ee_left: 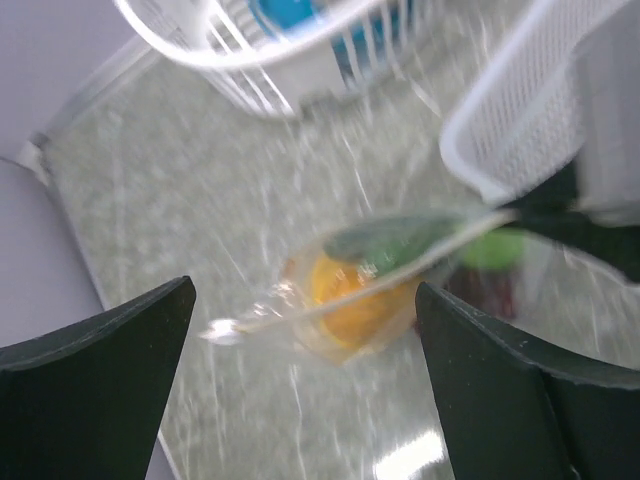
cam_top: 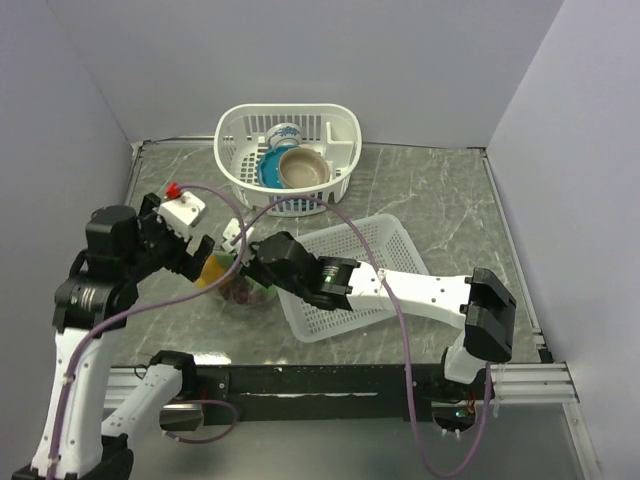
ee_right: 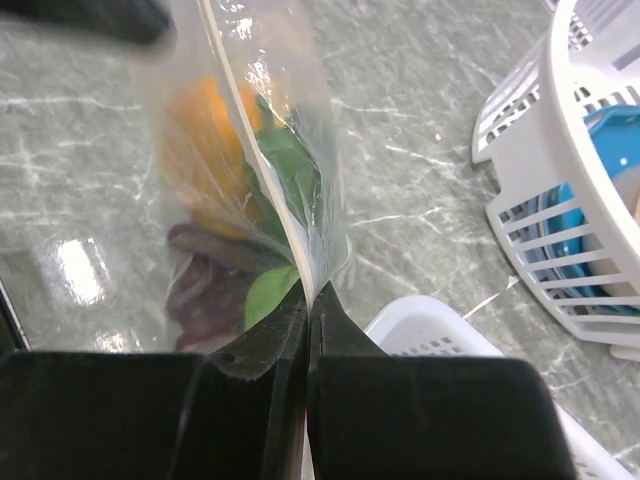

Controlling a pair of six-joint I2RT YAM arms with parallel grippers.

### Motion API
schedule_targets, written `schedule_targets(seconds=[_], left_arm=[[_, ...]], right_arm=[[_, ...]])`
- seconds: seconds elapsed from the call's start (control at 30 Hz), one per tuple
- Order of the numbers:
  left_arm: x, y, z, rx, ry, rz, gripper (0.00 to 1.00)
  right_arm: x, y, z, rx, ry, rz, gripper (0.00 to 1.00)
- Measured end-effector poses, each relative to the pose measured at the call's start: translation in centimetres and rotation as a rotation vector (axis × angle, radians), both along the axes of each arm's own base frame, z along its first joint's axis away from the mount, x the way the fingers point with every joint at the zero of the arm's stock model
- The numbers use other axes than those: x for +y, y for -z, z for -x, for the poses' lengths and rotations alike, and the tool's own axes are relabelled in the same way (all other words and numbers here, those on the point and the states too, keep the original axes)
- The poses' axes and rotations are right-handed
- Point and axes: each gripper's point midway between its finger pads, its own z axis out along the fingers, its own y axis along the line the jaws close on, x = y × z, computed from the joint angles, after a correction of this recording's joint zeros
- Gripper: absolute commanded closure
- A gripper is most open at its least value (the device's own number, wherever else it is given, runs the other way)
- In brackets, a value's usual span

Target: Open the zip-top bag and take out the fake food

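The zip-top bag (cam_top: pixel 237 283) sits low over the table between my two grippers, and its whitish zip strip (ee_right: pixel 262 140) runs up the right wrist view. My right gripper (ee_right: pixel 312 292) is shut on the end of that strip. Through the clear plastic I see the fake food: an orange fruit (ee_right: pixel 205 150), green pieces (ee_right: pixel 292 175) and a dark purple grape bunch (ee_right: pixel 205 290). My left gripper (ee_left: pixel 305 292) is open. The bag (ee_left: pixel 370 290) lies just beyond its fingertips and is not held by them. The orange fruit (ee_left: pixel 350 300) shows there too, blurred.
A round white basket (cam_top: pixel 236 172) at the back holds a blue bowl (cam_top: pixel 270 170) and a brown bowl (cam_top: pixel 303 168). A flat white mesh basket (cam_top: pixel 390 245) lies under my right arm, close to the right of the bag. Grey walls enclose the table.
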Motion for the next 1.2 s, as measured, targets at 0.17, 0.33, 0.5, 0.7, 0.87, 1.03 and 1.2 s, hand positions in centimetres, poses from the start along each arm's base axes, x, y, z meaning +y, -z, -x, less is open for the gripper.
schedule_targets(seconds=[0.17, 0.33, 0.5, 0.7, 0.87, 1.03, 1.2], left_arm=[[0.2, -2.0, 0.5, -0.193, -0.037, 0.071, 0.03], [-0.4, 0.0, 0.2, -0.205, -0.039, 0.131, 0.03], [0.1, 0.6, -2.1, -0.171, -0.151, 0.207, 0.03], [0.6, -3.0, -4.5, -0.145, -0.263, 0.305, 0.03], [-0.8, -6.4, -2.8, -0.206, -0.165, 0.378, 0.03], [-3.6, -8.9, -1.3, -0.229, 0.000, 0.459, 0.03], [-6.1, -8.8, -1.9, -0.142, 0.125, 0.521, 0.03]], right_arm=[[-0.7, 1.1, -0.5, 0.031, -0.013, 0.030, 0.99], [-1.9, 2.2, -2.2, 0.067, 0.006, 0.040, 1.00], [-2.6, 2.1, -3.9, 0.120, 0.015, 0.005, 1.00], [-0.6, -0.4, -4.1, 0.186, -0.053, -0.086, 1.00], [-0.5, -2.7, -3.1, 0.293, -0.170, -0.192, 1.00], [-3.6, -6.5, -3.1, 0.395, -0.254, -0.313, 1.00], [-6.8, -12.9, 0.2, 0.340, -0.368, -0.408, 1.00]])
